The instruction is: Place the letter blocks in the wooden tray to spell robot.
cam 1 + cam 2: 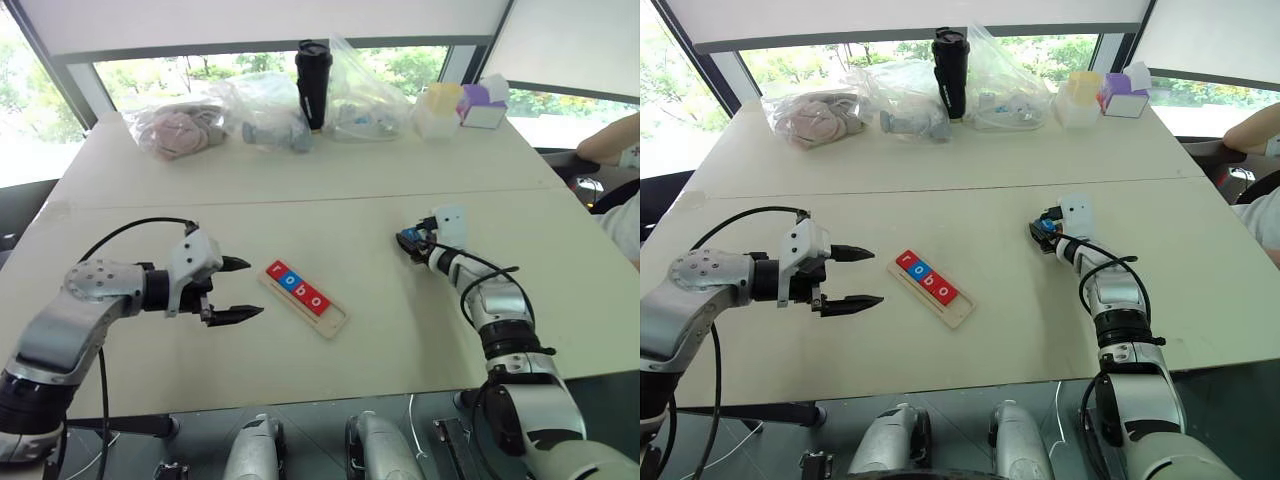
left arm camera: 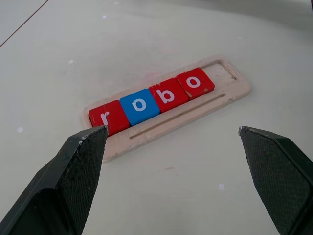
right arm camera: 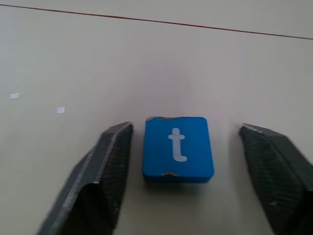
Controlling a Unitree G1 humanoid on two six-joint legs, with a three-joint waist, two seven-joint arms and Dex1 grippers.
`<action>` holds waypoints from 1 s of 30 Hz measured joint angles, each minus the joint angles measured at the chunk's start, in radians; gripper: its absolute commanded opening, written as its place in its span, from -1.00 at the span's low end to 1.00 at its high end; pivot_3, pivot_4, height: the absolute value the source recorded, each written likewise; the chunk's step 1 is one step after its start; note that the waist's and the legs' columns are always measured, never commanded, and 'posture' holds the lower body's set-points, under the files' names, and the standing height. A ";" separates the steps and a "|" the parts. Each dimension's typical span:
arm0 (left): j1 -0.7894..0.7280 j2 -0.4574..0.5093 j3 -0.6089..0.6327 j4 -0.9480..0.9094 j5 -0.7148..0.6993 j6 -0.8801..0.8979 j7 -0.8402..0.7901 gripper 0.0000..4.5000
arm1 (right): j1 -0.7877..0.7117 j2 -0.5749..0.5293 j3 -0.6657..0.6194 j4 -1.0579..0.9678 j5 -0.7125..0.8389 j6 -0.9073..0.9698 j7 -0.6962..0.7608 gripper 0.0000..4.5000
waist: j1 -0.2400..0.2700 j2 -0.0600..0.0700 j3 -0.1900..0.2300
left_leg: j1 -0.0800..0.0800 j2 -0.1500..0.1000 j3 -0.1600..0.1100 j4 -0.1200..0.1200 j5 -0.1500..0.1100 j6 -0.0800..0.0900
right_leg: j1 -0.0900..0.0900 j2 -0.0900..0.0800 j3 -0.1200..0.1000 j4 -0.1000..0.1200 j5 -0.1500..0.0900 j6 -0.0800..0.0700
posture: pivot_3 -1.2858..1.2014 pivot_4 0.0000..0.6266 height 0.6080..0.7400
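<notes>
A: Starting with the left eye view, what is lying on the surface (image 1: 330, 190)?

B: The tray (image 1: 304, 297) is sitting just beyond the tips of the left end effector (image 1: 240, 290), slanting away from it. Four blocks are filling most of its groove: r (image 1: 276, 270), o (image 1: 289, 281), b (image 1: 303, 291) and a second o (image 1: 317, 301). The slot at the end farthest from that end effector is standing bare. Its fingers are spreading wide, gripping nothing.

A: And the other arm?

B: The right end effector (image 1: 409, 244) is resting low on the surface, well apart from the tray, with something blue showing at its tip.

A: Is the right eye view adding anything?

B: It is showing the same layout. At the far edge, well beyond both end effectors, a black tumbler (image 1: 950, 71) is standing upright among clear bags (image 1: 905, 100), with a yellow box (image 1: 1080, 97) and a purple box (image 1: 1123, 93) beside them. A person's arm (image 1: 1250, 130) is showing off to the right.

A: The left wrist view?

B: The tray is lying just ahead of the two spread fingers, the blocks reading r, o, b, o: red, blue, red, red.

A: And the right wrist view?

B: The blue t block (image 3: 178, 148) is lying flat on the surface, right between the fingers (image 3: 105, 169). A gap is showing on each side of it, so the fingers are straddling it, parted, not touching it.
</notes>
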 measured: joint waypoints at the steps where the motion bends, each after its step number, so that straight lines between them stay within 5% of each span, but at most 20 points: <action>1: 0.000 0.000 0.000 0.000 0.001 0.000 0.000 1.00 | 0.000 0.003 0.006 -0.003 -0.001 0.000 0.000 -0.24 | 0.000 0.000 0.000 | 0.000 0.000 0.000 0.000 0.000 0.000 | 0.000 0.000 0.000 0.000 0.000 0.000 | 0.03 -0.52 1.00; 2: 0.000 0.000 0.000 0.000 0.002 0.000 0.001 1.00 | 0.000 0.009 0.009 -0.007 -0.003 -0.001 -0.005 -0.45 | 0.000 0.000 0.000 | 0.000 0.000 0.000 0.000 0.000 0.000 | 0.000 0.000 0.000 0.000 0.000 0.000 | 0.03 -0.52 1.00; 10: 0.005 -0.001 -0.001 -0.001 0.002 0.000 0.004 1.00 | 0.079 0.017 0.004 -0.154 0.007 0.058 -0.036 -0.44 | 0.003 0.000 0.000 | 0.000 0.000 0.000 0.000 0.000 0.000 | 0.000 0.000 0.000 0.000 0.000 0.000 | 0.03 -0.52 1.00; 16: 0.013 -0.005 -0.002 0.000 0.002 0.000 0.003 1.00 | 0.267 0.015 -0.089 -0.694 0.101 0.366 -0.112 -0.44 | 0.006 0.000 0.000 | -0.002 0.000 -0.002 0.000 0.000 0.000 | -0.001 0.000 0.000 0.000 0.000 0.000 | 0.03 -0.52 1.00; 22: -0.010 -0.018 -0.014 0.002 0.002 -0.001 -0.003 1.00 | 0.445 0.186 -0.143 -1.129 0.171 0.725 -0.296 -0.44 | 0.004 0.001 0.000 | -0.001 0.001 -0.003 0.000 0.000 0.000 | -0.001 0.000 0.000 0.000 -0.001 -0.004 | 0.03 -0.52 1.00; 30: -0.030 -0.019 -0.034 0.035 0.007 -0.016 -0.026 1.00 | 0.497 0.324 -0.092 -1.265 0.158 0.894 -0.435 -0.44 | 0.003 0.001 0.000 | -0.003 0.001 -0.003 0.000 0.000 0.000 | -0.004 0.000 0.000 -0.001 -0.001 -0.004 | 0.03 -0.52 1.00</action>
